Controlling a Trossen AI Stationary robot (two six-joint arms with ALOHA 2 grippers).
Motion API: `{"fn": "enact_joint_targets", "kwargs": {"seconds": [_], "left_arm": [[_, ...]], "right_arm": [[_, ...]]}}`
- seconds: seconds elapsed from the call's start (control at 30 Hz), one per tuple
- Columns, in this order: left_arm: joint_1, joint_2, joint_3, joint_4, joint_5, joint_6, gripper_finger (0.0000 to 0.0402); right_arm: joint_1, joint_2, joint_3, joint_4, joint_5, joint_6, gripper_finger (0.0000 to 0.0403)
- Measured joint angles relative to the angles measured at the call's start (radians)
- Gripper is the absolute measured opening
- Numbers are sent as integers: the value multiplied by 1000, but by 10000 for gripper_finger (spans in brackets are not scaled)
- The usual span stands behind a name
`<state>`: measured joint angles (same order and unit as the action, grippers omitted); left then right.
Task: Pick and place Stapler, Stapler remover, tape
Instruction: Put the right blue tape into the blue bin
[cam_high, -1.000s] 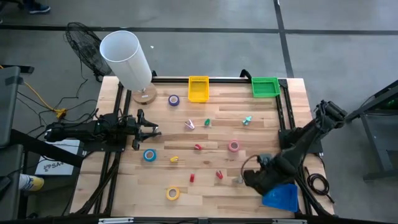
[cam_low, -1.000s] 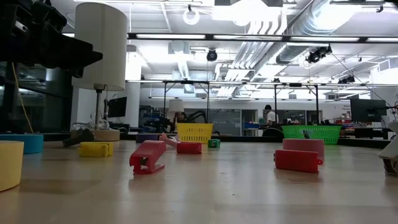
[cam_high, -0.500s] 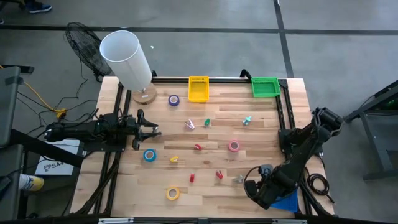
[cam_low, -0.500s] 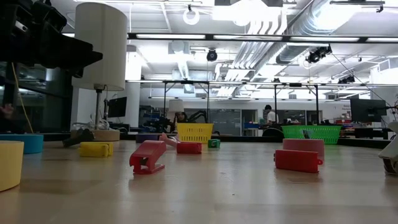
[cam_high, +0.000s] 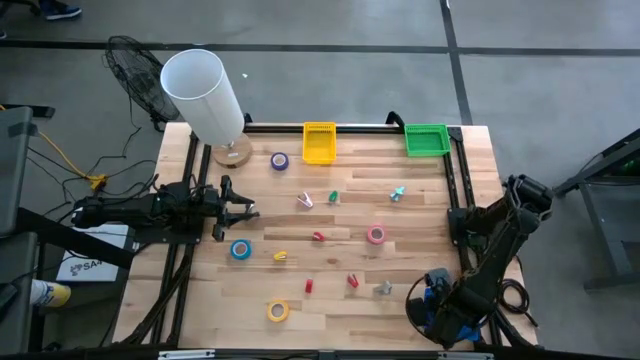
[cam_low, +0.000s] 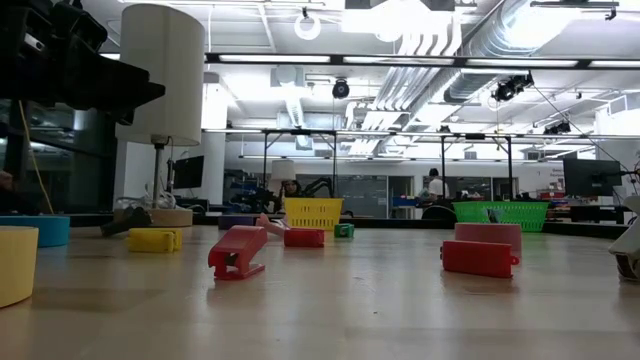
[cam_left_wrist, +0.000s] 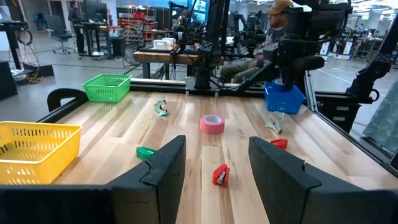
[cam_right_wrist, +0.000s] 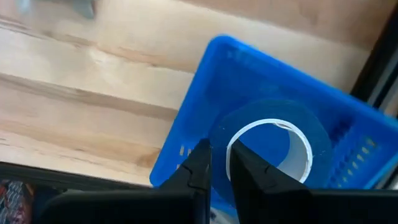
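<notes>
Right tool (cam_right_wrist: 219, 163): moved from over open tabletop (cam_high: 340, 230) to above blue basket (cam_right_wrist: 205, 93), clenched on blue tape roll (cam_right_wrist: 273, 146); deposit pending. Left tool (cam_left_wrist: 211, 165): released, parked at left edge. Pink tape (cam_left_wrist: 212, 124) among items awaiting pickup.

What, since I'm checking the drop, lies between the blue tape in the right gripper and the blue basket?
Nothing visible does. The right gripper is shut on the blue tape directly over the blue basket, whose inside looks bare beneath it.
</notes>
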<state>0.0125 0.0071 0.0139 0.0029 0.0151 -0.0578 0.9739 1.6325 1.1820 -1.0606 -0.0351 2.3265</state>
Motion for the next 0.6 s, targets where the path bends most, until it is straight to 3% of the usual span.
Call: {"fn": "enact_joint_targets", "kwargs": {"seconds": [0.2, 0.4, 0.6], "left_arm": [[0, 0, 0, 0, 0, 0, 175], [0, 0, 0, 0, 0, 0, 175], [0, 0, 0, 0, 0, 0, 175]], "right_arm": [[11, 0, 0, -10, 54, -119, 27], [11, 0, 0, 13, 0, -224, 27], [16, 7, 0, 62, 27, -366, 27]]}}
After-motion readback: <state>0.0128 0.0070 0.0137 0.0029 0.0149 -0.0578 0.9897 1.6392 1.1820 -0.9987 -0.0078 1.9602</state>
